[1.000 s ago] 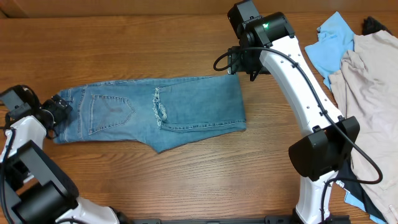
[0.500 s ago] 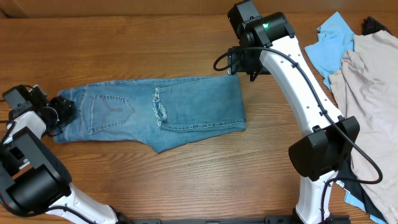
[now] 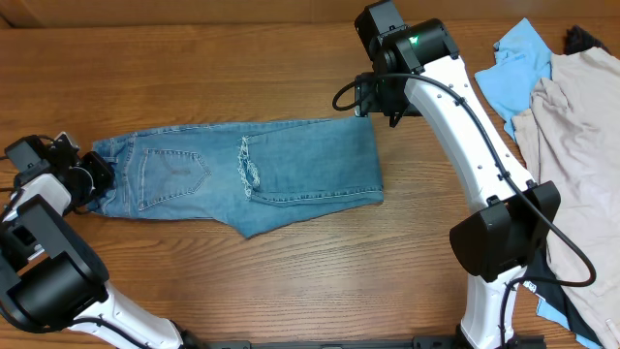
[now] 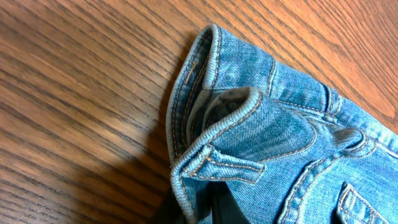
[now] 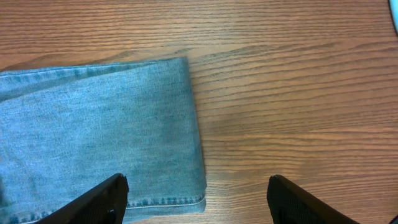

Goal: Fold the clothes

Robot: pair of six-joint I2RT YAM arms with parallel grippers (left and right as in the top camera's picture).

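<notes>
I have the jeans (image 3: pixel 242 174) lying flat on the table (image 3: pixel 194 291), left of centre. Their long axis runs left to right, with the waistband toward the left edge. The left gripper (image 3: pixel 95 174) is closed on that waistband. My left wrist view alone shows the band bunched and lifted, with a belt loop. The right gripper (image 5: pixel 196 186) is spread open over the jeans' right end. The overhead view shows a blue shirt (image 3: pixel 513 68) and a beige garment (image 3: pixel 581 126) at the right edge.

A brown wooden table (image 3: pixel 194 281) with a long, streaked grain filled every view. The light was even and soft, leaving only soft-edged shadows on the wood.
</notes>
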